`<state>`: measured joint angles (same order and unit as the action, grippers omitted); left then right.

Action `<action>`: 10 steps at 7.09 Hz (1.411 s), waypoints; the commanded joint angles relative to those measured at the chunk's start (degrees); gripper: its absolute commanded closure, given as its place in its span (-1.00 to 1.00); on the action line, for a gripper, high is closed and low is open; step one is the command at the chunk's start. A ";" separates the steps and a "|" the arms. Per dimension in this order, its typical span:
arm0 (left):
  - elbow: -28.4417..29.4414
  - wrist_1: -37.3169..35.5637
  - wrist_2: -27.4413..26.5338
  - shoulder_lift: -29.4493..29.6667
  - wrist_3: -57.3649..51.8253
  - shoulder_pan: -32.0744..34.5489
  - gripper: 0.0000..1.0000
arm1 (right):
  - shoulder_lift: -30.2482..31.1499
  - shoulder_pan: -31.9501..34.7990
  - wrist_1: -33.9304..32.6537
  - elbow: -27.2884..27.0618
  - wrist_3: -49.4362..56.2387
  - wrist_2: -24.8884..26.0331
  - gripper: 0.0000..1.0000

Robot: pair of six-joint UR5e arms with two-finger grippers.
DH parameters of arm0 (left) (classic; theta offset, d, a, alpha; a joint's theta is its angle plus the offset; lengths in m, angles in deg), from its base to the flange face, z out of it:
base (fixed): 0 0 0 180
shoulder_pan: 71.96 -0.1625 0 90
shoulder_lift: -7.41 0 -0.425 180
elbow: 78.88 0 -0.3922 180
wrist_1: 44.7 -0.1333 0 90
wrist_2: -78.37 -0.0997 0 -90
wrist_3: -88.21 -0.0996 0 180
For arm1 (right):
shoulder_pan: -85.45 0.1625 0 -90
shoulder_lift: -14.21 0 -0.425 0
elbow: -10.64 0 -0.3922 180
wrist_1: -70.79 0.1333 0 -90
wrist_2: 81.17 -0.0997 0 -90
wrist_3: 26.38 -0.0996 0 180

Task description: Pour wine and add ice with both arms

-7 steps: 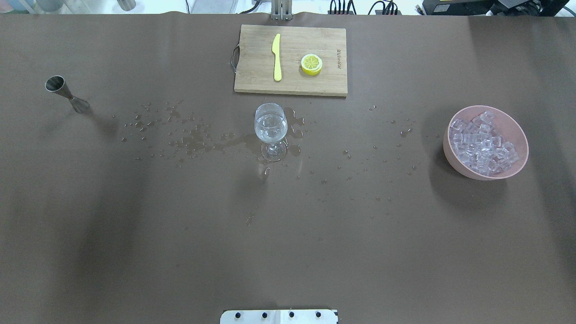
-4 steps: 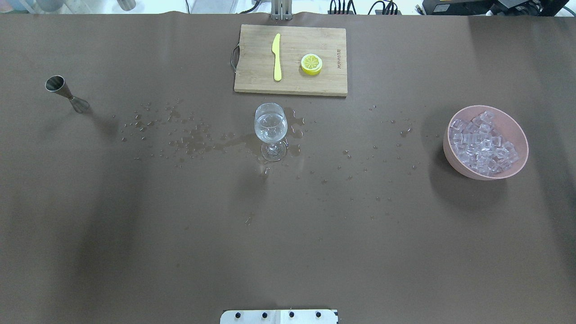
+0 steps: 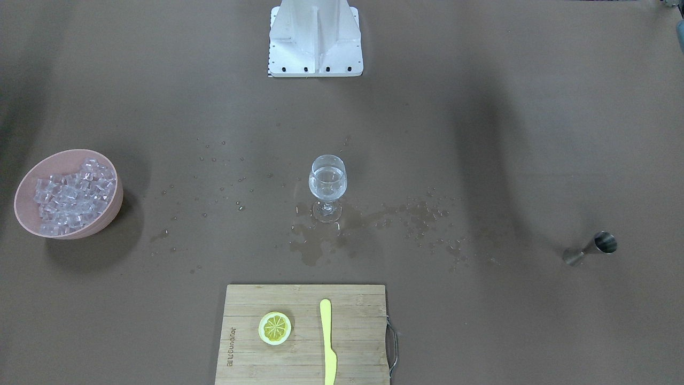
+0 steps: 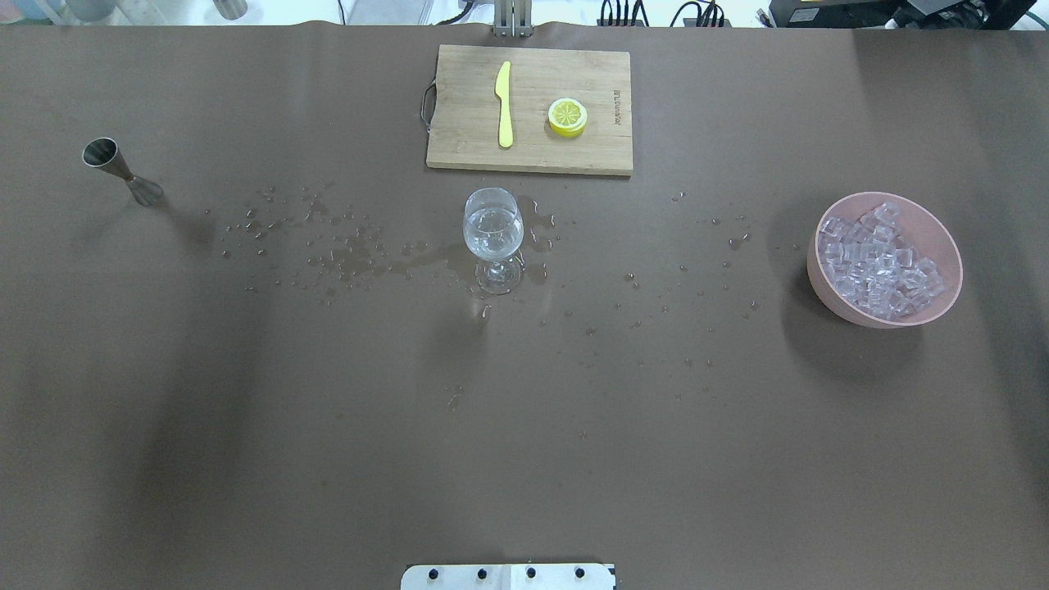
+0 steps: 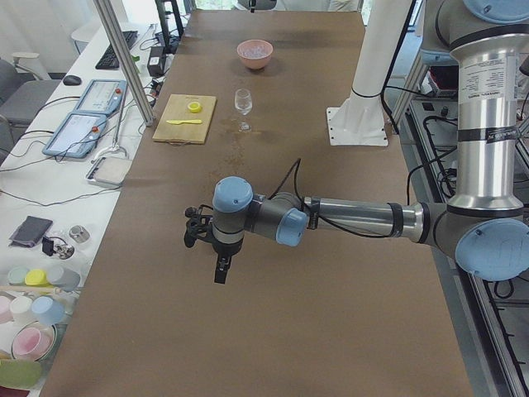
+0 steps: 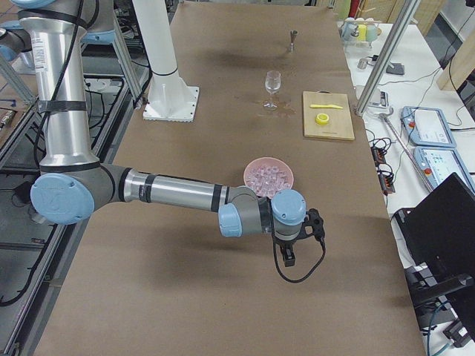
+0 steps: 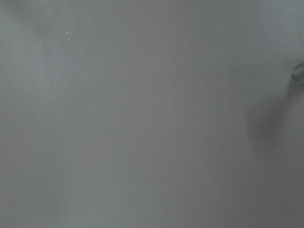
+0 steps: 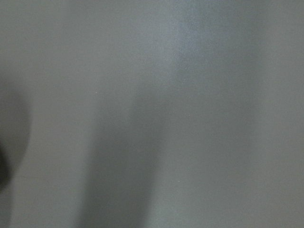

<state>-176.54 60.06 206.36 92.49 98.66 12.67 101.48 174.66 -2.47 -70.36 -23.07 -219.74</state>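
Note:
A stemmed glass (image 4: 492, 229) stands mid-table with clear wine (image 3: 327, 179) in it. A steel jigger (image 4: 119, 168) stands at the far left of the overhead view. A pink bowl (image 4: 942, 238) at the right holds a heap of clear ice (image 4: 877, 260). The left arm (image 5: 347, 219) reaches out over bare table, and its gripper (image 5: 221, 271) points down, far from the glass. The right arm (image 6: 171, 193) reaches past the bowl (image 6: 252, 167), with its gripper (image 6: 288, 258) pointing down beside it. I cannot tell whether either gripper is open or shut. Both wrist views show mostly table, with part of the jigger at the right edge of the left one.
A wooden cutting board (image 4: 467, 131) at the back holds a yellow knife (image 4: 504, 102) and a lemon slice (image 4: 567, 116). Spilled drops and a puddle (image 4: 361, 254) lie around the glass. The white mounting base (image 3: 315, 40) stands at the robot's edge.

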 commanded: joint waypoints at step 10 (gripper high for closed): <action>-1.48 10.07 0.15 0.17 0.10 -3.22 -0.98 | 0.01 -0.18 0.66 0.06 0.02 -0.30 -1.00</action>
<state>-178.49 65.10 206.48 92.60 98.74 11.70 101.43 174.49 -1.88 -70.27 -23.03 -219.96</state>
